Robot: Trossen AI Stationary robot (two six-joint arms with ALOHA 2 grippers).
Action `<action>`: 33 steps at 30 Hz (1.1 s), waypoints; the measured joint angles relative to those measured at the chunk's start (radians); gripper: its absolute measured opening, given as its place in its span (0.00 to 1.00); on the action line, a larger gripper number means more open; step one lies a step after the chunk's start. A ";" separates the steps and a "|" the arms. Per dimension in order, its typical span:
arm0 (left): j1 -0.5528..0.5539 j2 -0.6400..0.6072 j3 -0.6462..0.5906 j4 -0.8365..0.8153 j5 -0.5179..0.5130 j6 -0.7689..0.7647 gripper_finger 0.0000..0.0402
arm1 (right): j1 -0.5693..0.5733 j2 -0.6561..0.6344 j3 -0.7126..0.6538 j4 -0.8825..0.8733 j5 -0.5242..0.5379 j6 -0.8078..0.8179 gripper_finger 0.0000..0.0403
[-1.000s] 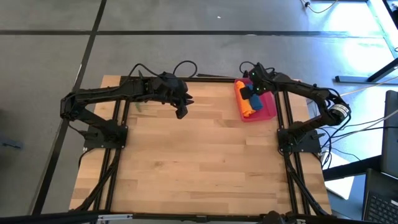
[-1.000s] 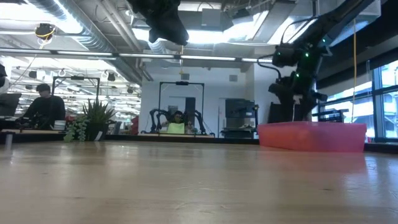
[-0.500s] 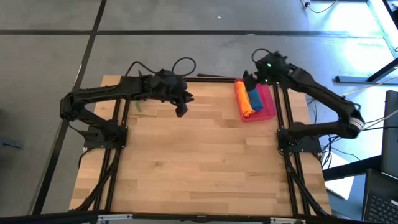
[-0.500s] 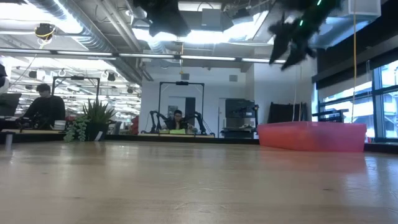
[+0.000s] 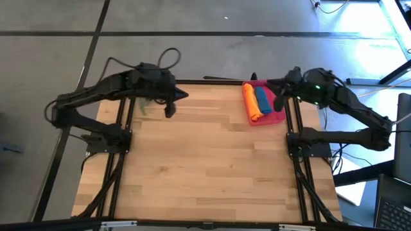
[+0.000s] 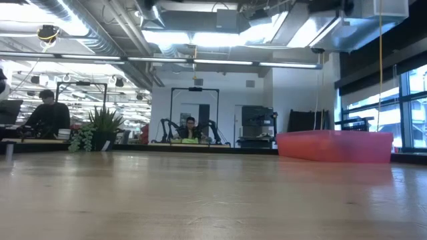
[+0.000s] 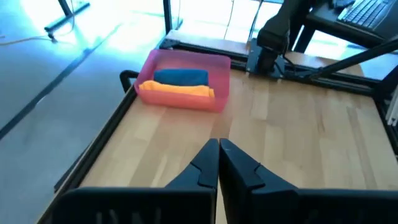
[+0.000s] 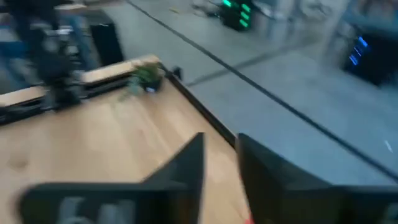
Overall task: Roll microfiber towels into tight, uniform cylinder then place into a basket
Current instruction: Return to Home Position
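The pink-red basket (image 5: pixel 278 116) stands at the table's far right corner; it also shows in the low view (image 6: pixel 333 147) and the left wrist view (image 7: pixel 219 84). Inside it two rolled towels lie side by side, the orange one (image 5: pixel 250 102) on the left and the blue one (image 5: pixel 263 101) on the right. My right gripper (image 8: pixel 219 148) hovers at the basket's right rim, open by a narrow gap with nothing in it. My left gripper (image 7: pixel 218 147) is shut and empty, raised over the table's far left part (image 5: pixel 169 108).
A small green potted plant (image 5: pixel 143 106) stands at the table's far left, under my left arm. The bare wooden tabletop (image 5: pixel 205 160) stretches from the middle to the near edge. People sit at desks in the room behind (image 6: pixel 47 113).
My right gripper has risen out of the basket, off the towels, and swung to the basket's right rim, tipping from pointing down to nearly level. My left gripper has gone up and back toward the table's left edge. It has left the low view, and the right one is still just in it at the top edge. The towels stay in the basket.
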 joint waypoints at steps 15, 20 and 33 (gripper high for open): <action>-0.010 -0.463 -0.576 0.449 0.054 -0.043 0.00 | 0.186 -0.260 -0.391 0.344 -0.293 0.026 0.02; -0.010 -0.599 -0.784 0.575 0.056 -0.127 0.00 | 0.211 -0.334 -0.553 0.492 -0.394 0.064 0.03; -0.010 -0.925 -1.215 0.888 0.186 -0.240 0.00 | 0.224 -0.518 -0.901 0.774 -0.437 0.056 0.02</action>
